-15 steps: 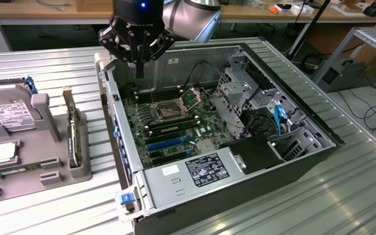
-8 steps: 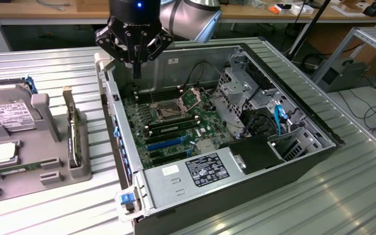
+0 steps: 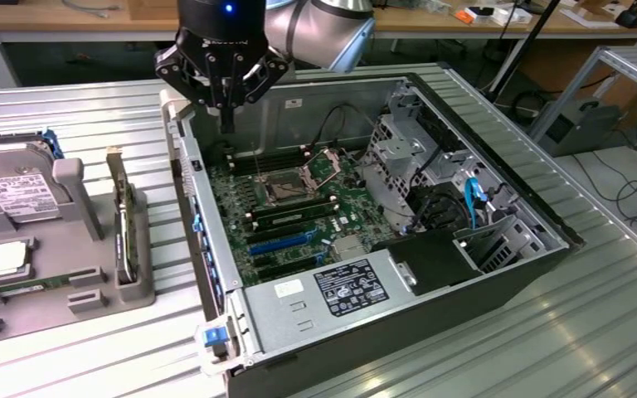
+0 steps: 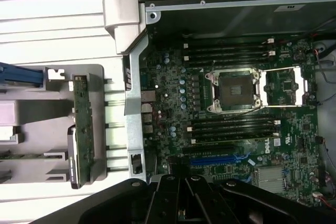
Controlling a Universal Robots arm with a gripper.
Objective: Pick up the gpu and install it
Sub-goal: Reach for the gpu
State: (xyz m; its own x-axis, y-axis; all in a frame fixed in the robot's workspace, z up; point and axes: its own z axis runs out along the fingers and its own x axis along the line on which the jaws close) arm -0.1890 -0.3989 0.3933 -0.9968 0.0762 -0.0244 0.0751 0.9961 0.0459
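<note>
Exterior view first: the gripper (image 3: 228,123) is parked over the far rear corner of the open computer case (image 3: 407,348), fingers pinched together with nothing between them, so nothing's been grabbed yet. The gpu (image 3: 126,217) is stood on its edge in the grey holder (image 3: 97,290) outside the case, off to the exterior view's left of the gripper, lower down and nearer the camera. Its long axis is laid far-to-near in this view, roughly parallel to the case's rear wall. Only 1 arm here, so no contest over which is closer. A hard drive (image 3: 14,186) with a white label is slotted further left, but its print can't be made out. Same goes for the power supply sticker (image 3: 352,286).

Wrist view: the closed gripper (image 4: 181,209) is seen over the motherboard (image 4: 173,108), with the empty CPU socket (image 4: 233,90) and a blue slot (image 4: 220,158) in sight. The gpu (image 4: 84,129) is seen edge-on beside the case's rear wall, silver bracket end included, well apart from the fingers. A white mark on the board could be read as "DELL", though that's a bit of a guess.
</note>
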